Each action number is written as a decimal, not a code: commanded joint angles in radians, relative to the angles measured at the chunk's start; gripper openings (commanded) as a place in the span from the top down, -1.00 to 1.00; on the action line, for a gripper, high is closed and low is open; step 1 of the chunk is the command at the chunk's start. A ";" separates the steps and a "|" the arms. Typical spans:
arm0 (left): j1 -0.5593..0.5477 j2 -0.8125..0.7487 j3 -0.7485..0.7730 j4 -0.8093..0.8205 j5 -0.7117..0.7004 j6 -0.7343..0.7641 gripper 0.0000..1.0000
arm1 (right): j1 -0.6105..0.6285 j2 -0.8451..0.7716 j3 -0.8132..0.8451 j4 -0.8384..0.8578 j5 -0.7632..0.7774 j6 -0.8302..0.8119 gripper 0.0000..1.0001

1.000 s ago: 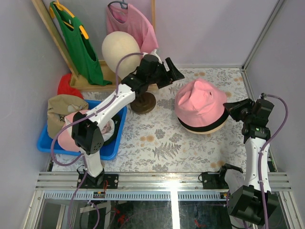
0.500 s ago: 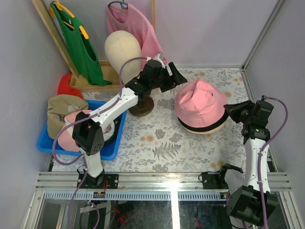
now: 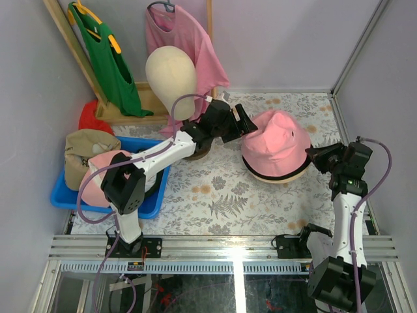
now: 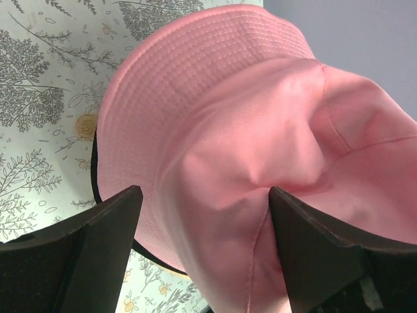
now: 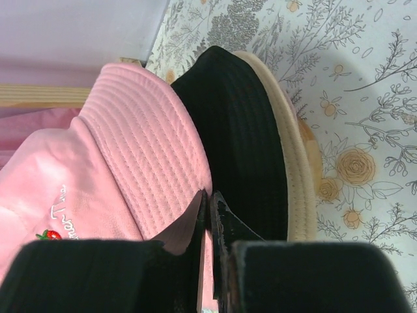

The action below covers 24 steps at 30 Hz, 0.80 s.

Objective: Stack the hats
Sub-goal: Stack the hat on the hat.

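- Far left, a blue tray (image 3: 60, 195) sits on the desk (image 3: 215, 192); the tan cap (image 3: 81, 151) lies at its far corner and the pink cap (image 3: 98, 186) lies inside it, partly hidden by my left arm; neither has joined the pile, so by my reckoning these two are what is left.
- Behind the tray's right end stands the mannequin head (image 3: 171, 75) on its dark stand; no hat is on it.
- My left arm reaches across past that stand; my left fingers (image 3: 243, 123) are wide apart and hold nothing; they hang just over the left side of the pink bucket hat (image 3: 277, 138), and through my left wrist camera its dented crown fills the gap between them; whether either finger touches the cloth I cannot tell.
- The pink bucket hat is right of centre on the desk, crown up, on top of the pile; under it my right wrist camera shows a dark brim (image 5: 241, 130) and, below that, a beige brim (image 5: 296, 163) lying on the desk; so the stack looks well begun, though I cannot tell how many hats are under the pink one.
- My right fingers (image 5: 210, 215) are pressed together on the right edge of the pink brim, with a sliver of pink between them; I judge that they pinch it.
- The pink hat sits a little off the brims below, so I think squaring it up comes before fetching the caps.
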 commanded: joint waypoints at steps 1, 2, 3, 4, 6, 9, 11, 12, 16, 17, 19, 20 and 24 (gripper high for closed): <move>-0.008 -0.030 -0.042 0.065 -0.110 -0.032 -0.54 | -0.020 -0.002 -0.027 -0.013 0.030 -0.016 1.00; -0.010 -0.031 -0.050 0.067 -0.124 -0.039 -0.55 | -0.023 0.000 -0.032 -0.010 0.027 -0.016 1.00; -0.011 -0.036 -0.060 0.072 -0.137 -0.047 -0.55 | -0.026 0.001 -0.037 -0.006 0.026 -0.016 1.00; -0.012 -0.041 -0.074 0.080 -0.150 -0.054 -0.56 | -0.026 0.002 -0.039 -0.002 0.026 -0.015 1.00; -0.013 -0.054 -0.108 0.110 -0.178 -0.072 -0.57 | -0.029 0.004 -0.041 0.000 0.026 -0.015 1.00; -0.013 -0.077 -0.159 0.164 -0.210 -0.107 -0.63 | -0.032 0.010 -0.041 -0.003 0.032 -0.022 1.00; -0.015 -0.078 -0.176 0.198 -0.216 -0.118 -0.64 | -0.034 0.010 -0.044 0.001 0.034 -0.020 1.00; -0.016 -0.074 -0.171 0.200 -0.217 -0.119 -0.64 | -0.035 0.010 -0.046 0.004 0.034 -0.017 1.00; -0.019 -0.039 -0.120 0.194 -0.203 -0.114 -0.64 | -0.037 0.015 -0.037 -0.001 0.038 -0.019 1.00; -0.023 -0.032 -0.111 0.188 -0.206 -0.114 -0.64 | -0.038 0.017 -0.034 -0.002 0.040 -0.019 1.00; -0.025 -0.027 -0.109 0.187 -0.216 -0.126 -0.64 | -0.043 0.019 -0.033 -0.003 0.039 -0.018 1.00; -0.025 -0.026 -0.113 0.185 -0.226 -0.134 -0.65 | -0.044 0.020 -0.031 -0.003 0.039 -0.019 1.00; -0.027 -0.037 -0.156 0.209 -0.261 -0.193 -0.66 | -0.056 0.028 -0.022 -0.006 0.032 -0.029 1.00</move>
